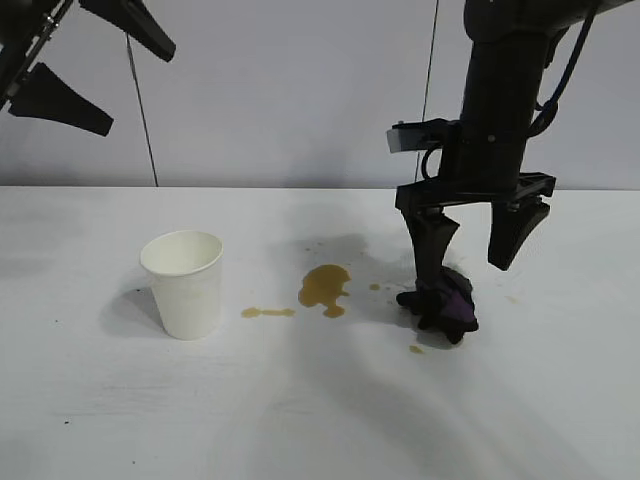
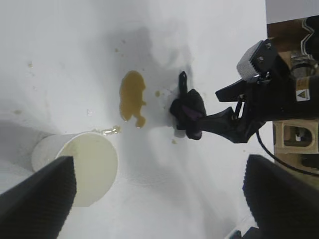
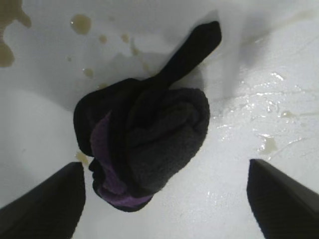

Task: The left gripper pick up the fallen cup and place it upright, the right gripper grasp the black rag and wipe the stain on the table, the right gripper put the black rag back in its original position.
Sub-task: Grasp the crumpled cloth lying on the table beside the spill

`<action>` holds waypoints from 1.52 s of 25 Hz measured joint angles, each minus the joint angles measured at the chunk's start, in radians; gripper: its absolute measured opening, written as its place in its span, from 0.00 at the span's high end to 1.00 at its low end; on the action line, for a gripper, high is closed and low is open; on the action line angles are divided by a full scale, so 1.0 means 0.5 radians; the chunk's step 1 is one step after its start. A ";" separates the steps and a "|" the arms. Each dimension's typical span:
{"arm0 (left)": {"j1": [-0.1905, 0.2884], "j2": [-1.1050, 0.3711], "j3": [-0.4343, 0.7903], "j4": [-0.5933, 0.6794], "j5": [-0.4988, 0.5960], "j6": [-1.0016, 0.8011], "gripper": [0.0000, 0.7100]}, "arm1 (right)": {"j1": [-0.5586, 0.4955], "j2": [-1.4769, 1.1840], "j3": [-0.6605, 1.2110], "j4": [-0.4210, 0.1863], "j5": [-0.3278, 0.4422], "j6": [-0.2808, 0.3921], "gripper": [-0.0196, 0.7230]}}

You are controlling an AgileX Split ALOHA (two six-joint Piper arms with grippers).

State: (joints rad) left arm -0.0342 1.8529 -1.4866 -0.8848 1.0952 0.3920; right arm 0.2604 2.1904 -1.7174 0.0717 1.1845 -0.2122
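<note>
The white cup (image 1: 182, 285) stands upright on the table (image 1: 520, 410), left of the yellow-brown stain (image 1: 324, 288). A smaller splash (image 1: 267, 312) lies between them. The bunched black rag (image 1: 447, 308) with purple folds lies right of the stain. My right gripper (image 1: 462, 278) is lowered over the rag, open, one finger on each side. In the right wrist view the rag (image 3: 144, 144) sits between my fingers (image 3: 45, 204) with a gap on both sides. My left gripper (image 1: 138, 92) hangs open, high at the upper left, holding nothing. The left wrist view shows the cup (image 2: 82, 167), the stain (image 2: 131, 97) and the rag (image 2: 188, 112).
Small drops (image 3: 80, 22) lie on the table around the rag, and a wet sheen (image 3: 269, 107) shows beside it. A grey wall rises behind the table's back edge. A wooden stand (image 2: 296, 134) sits past the right arm.
</note>
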 joint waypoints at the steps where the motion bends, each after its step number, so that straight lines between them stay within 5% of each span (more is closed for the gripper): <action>1: 0.000 0.000 0.000 0.004 0.000 0.000 0.07 | 0.000 0.000 0.000 0.013 -0.006 0.001 0.18; 12: 0.000 0.000 0.000 0.008 0.000 -0.003 0.07 | 0.000 0.039 0.019 0.121 -0.062 0.004 0.18; 38: 0.000 0.094 0.067 0.000 -0.054 0.007 0.07 | 0.000 0.047 0.029 0.169 -0.151 0.004 0.20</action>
State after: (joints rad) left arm -0.0342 1.8999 -1.4531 -0.8849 1.0684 0.3954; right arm 0.2604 2.2140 -1.7031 0.1564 1.1090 -0.2103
